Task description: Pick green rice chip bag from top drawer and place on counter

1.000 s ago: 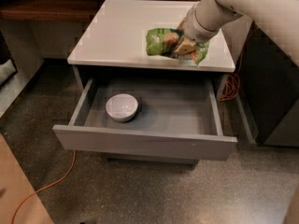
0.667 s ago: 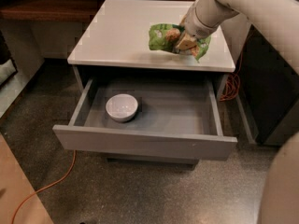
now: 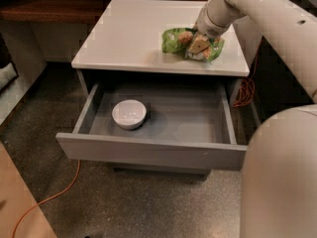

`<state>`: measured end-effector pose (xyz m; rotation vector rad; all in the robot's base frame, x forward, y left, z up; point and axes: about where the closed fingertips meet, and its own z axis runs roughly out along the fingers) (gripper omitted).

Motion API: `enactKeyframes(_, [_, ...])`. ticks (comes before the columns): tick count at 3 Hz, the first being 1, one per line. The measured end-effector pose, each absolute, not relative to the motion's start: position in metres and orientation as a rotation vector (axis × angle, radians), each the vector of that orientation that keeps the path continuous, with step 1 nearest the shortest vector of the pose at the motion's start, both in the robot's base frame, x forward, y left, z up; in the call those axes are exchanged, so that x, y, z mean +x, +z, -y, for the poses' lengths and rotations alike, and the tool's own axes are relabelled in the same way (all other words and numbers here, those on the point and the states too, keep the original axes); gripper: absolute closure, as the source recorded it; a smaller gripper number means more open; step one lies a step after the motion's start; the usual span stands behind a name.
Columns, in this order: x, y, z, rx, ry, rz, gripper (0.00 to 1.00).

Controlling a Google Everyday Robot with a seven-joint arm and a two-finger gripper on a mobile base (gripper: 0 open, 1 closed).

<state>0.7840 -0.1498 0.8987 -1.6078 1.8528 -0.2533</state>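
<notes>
camera view: my gripper is down on the green rice chip bag, which lies on the counter toward its 4 o'clock corner, near the front edge. my arm comes in from 1 o'clock and covers the bag's right half. whether i am pinching the bag or have let go, i cannot tell. the top drawer stands pulled open below, holding only a white bowl at its 9 o'clock side.

i judge the bag light, soft and crinkly, its film slippery and the chips inside easy to crush. it would give under a hard squeeze and slide on the glossy top. the best hold is a gentle pinch across a crimped end or a fold of slack film, not the full belly.
</notes>
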Motion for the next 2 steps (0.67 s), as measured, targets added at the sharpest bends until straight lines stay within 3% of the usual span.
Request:
enactKeyframes(1, [0.7887,0.8970,0.1503,-1.605,-0.255,-1.856,0.15])
enactKeyframes(2, [0.7885,0.8938,0.1484,-1.610,-0.250,-1.857,0.00])
